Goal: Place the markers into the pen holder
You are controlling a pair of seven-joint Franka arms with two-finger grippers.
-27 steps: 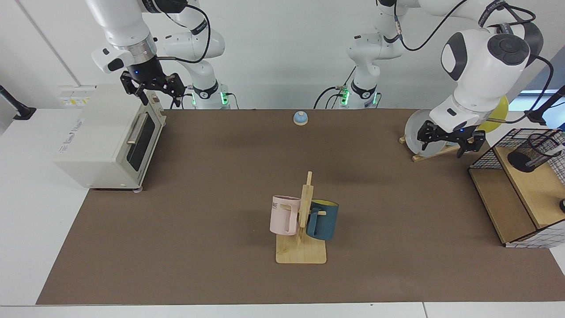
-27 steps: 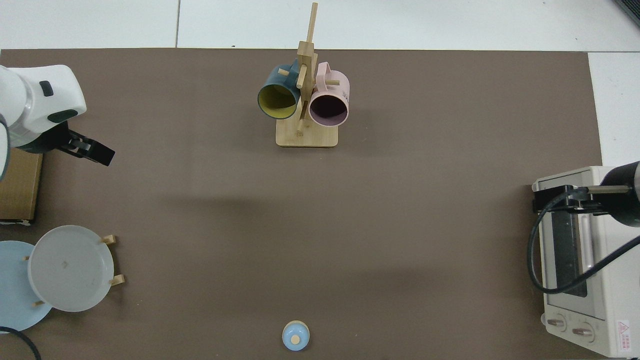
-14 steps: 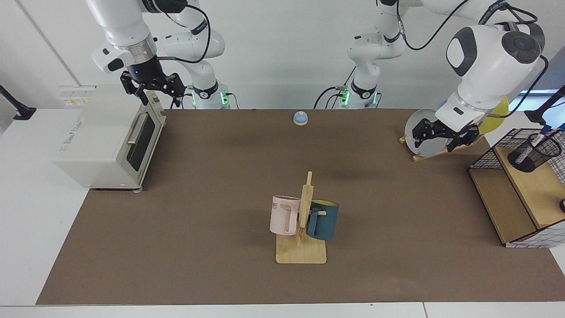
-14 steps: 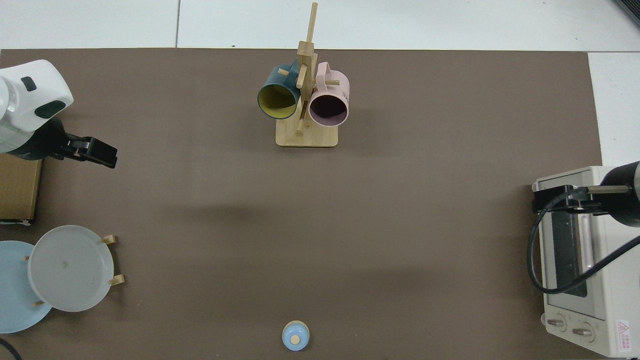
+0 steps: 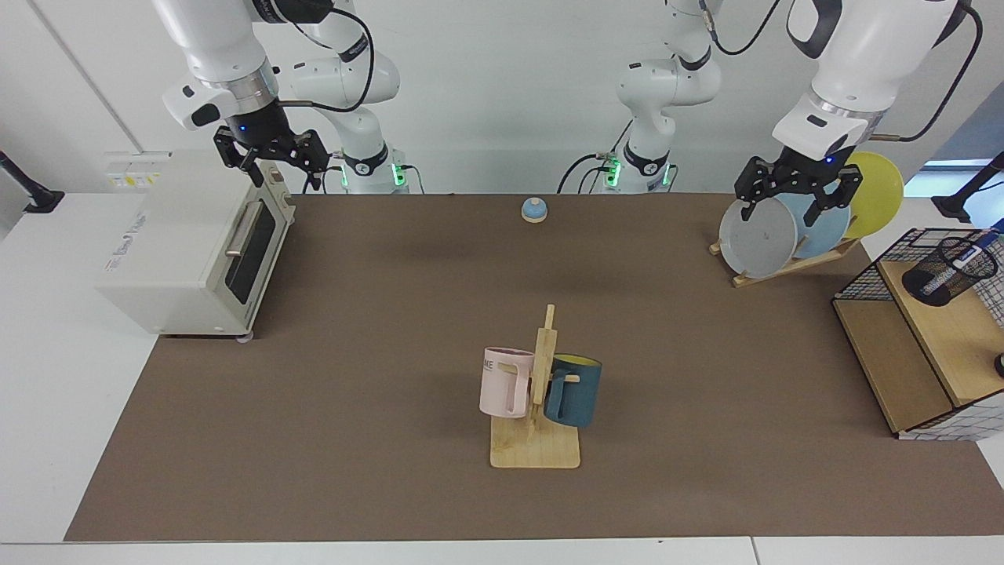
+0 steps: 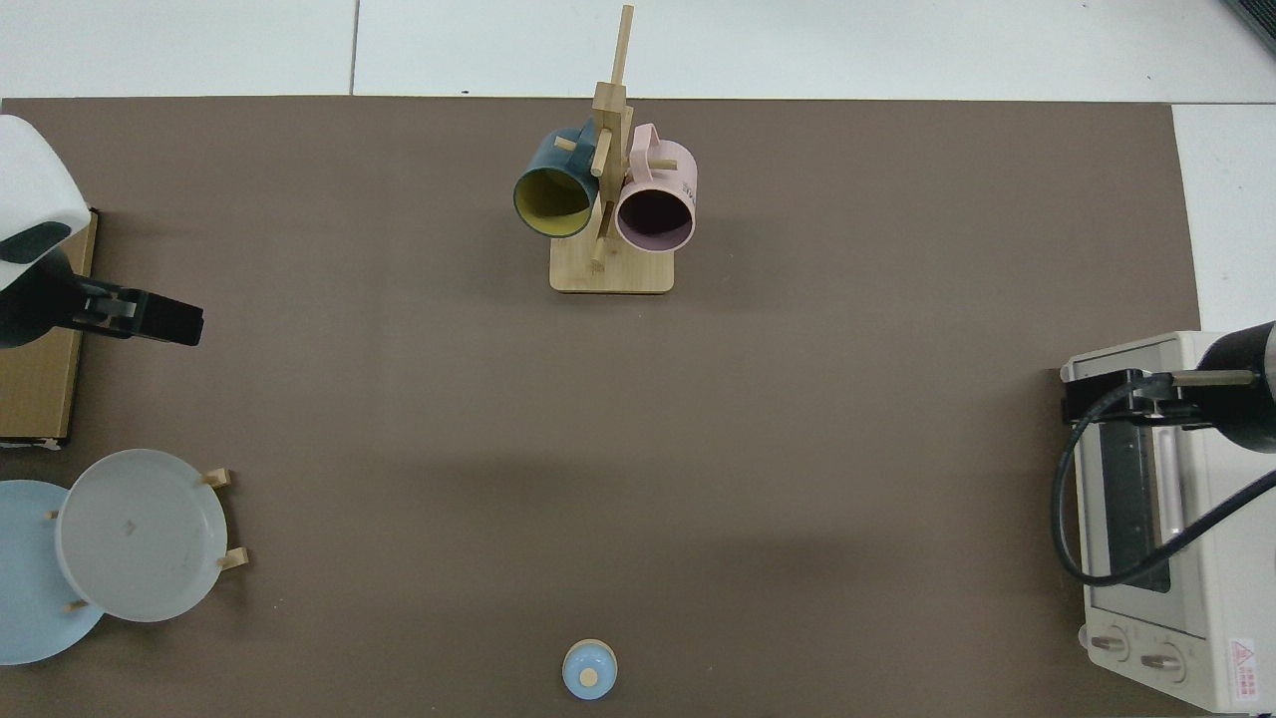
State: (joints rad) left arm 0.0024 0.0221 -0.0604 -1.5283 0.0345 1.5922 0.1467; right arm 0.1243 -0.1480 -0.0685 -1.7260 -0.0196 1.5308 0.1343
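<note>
The pen holder (image 5: 947,273), a small black mesh cup, stands on the upper wooden shelf at the far right of the facing view. A white marker (image 5: 971,255) with a blue cap leans inside it, cap end sticking out over the rim. My left gripper (image 5: 792,205) hangs open and empty above the plate rack, well to the left of the holder. In the top view the left gripper (image 6: 171,321) shows at the left edge, and the holder is out of view there. My right gripper (image 5: 281,169) waits open over the toaster oven's top front edge.
A white toaster oven (image 5: 188,243) sits at the left. A wooden mug rack (image 5: 536,408) with a pink and a blue mug stands mid-table. The plate rack (image 5: 784,267) holds grey, blue and yellow plates. A blue bell (image 5: 533,209) sits at the back. The wire basket (image 5: 871,275) holds the wooden shelves.
My left gripper has risen and drawn back from beside the basket to above the plates. The marker now shows leaning in the pen holder. The right arm has not moved.
</note>
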